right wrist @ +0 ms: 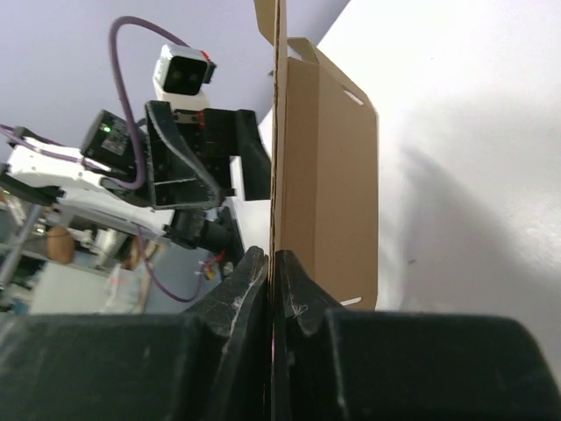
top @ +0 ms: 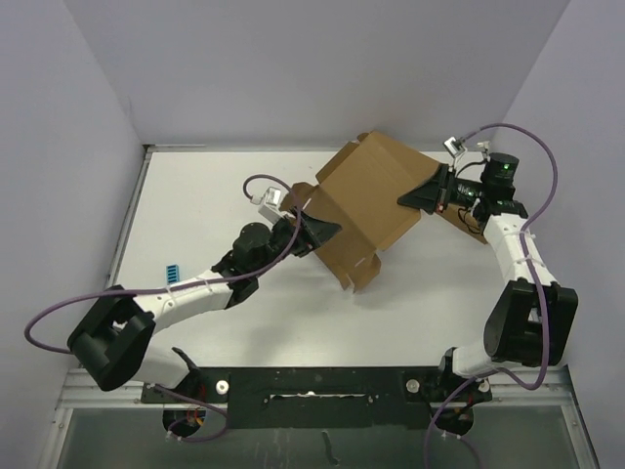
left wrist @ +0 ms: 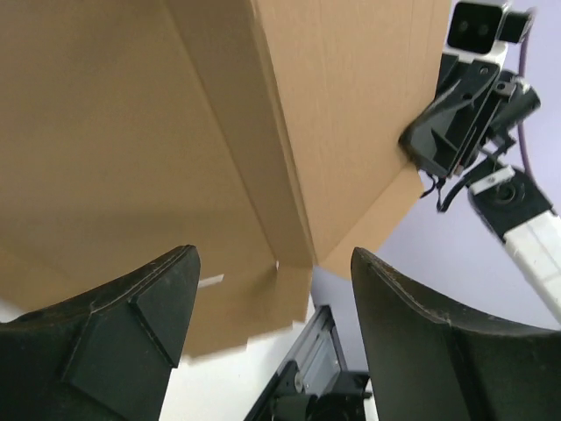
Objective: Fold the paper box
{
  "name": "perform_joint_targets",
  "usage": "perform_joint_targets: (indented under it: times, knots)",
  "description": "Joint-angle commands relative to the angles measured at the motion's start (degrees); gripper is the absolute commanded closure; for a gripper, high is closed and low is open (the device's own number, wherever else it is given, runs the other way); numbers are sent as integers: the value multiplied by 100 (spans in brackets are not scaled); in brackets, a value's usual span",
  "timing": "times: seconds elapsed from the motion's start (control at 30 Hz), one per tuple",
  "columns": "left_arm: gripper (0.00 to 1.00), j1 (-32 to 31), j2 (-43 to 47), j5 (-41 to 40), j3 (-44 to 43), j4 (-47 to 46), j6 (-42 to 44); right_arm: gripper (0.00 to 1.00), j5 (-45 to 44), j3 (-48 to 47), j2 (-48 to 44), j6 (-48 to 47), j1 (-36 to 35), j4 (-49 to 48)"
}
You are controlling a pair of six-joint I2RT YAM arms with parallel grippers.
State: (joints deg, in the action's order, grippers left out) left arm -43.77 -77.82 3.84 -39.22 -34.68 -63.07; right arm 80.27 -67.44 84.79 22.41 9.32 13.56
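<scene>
The paper box (top: 369, 200) is a brown cardboard sheet, partly folded and lifted at a tilt over the middle of the table. My right gripper (top: 405, 198) is shut on the box's right edge. In the right wrist view, the thin cardboard panel (right wrist: 324, 175) rises edge-on from the closed right gripper (right wrist: 273, 259). My left gripper (top: 332, 232) stands open at the box's left side. In the left wrist view, the box (left wrist: 158, 132) fills the space above the left gripper (left wrist: 273, 259), just beyond its black fingers (left wrist: 131, 333), and is not gripped.
A small blue object (top: 173, 270) lies on the white table near the left arm. Another brown piece (top: 471, 223) shows under my right wrist. Grey walls close in the table at the back and sides. The arms' mounting rail (top: 322, 386) runs along the near edge.
</scene>
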Motion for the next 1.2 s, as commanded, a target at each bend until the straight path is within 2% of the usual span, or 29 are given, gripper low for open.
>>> perform_joint_targets:
  times: [0.0,0.5,0.83,1.0,1.03,1.17]
  knots:
    - [30,-50,-504,-301,-547,-1110,-328,100,133,432,-241,2712,-159,-2500]
    - [31,-132,-800,-454,-1035,-1081,-327,100,41,722,-179,4193,-443,-3814]
    - [64,-132,-1049,-268,-1342,-1392,-400,100,-29,833,-63,3991,-642,-3566]
    - [90,-132,-1001,-261,-1305,-1419,-447,100,-55,837,-33,3731,-634,-3309]
    - [98,-132,-971,-263,-1287,-1419,-451,100,-55,838,-23,3679,-626,-3274]
    - [100,-132,-929,-321,-1230,-1415,-469,100,-77,840,-16,3605,-599,-3198]
